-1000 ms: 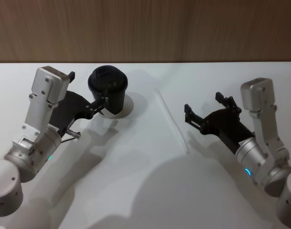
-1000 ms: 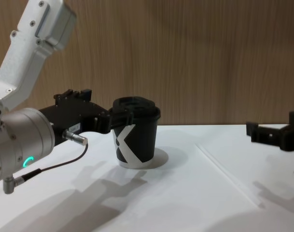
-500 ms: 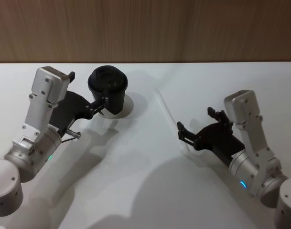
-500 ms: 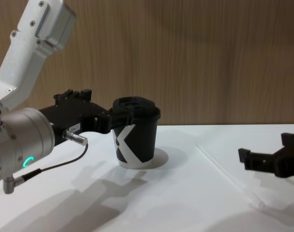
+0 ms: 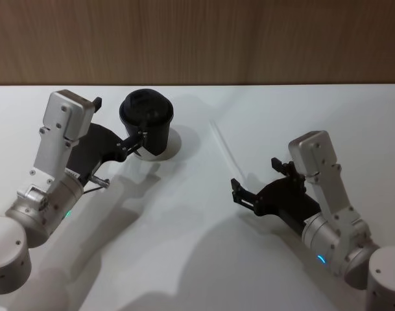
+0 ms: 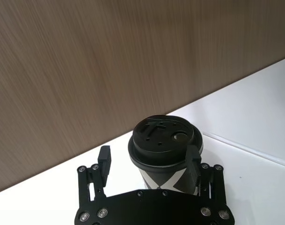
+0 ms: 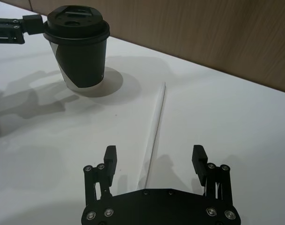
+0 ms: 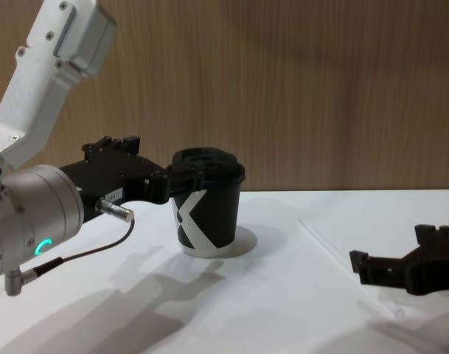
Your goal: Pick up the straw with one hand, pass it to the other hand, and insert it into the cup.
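the left gripper [image 6: 149, 154] sits low over the white table [image 5: 184, 227] with its jaws wide apart on either side of the black lidded cup [image 8: 207, 206]. one finger looks to lie against the cup's wall just under the lid and the other stands off it. it brackets the cup rather than clamps it, probably to steady it for the insertion to come. the cup stands upright near the wooden wall, well to the left of the straw [image 7: 156, 117]. the straw lies flat on the table, running away from the robot. the right gripper [image 7: 154, 158] is down at the straw's near end, jaws spread wide and empty, one finger on each side of the tube. it is lined up so that a plain close would pinch the straw across its width.
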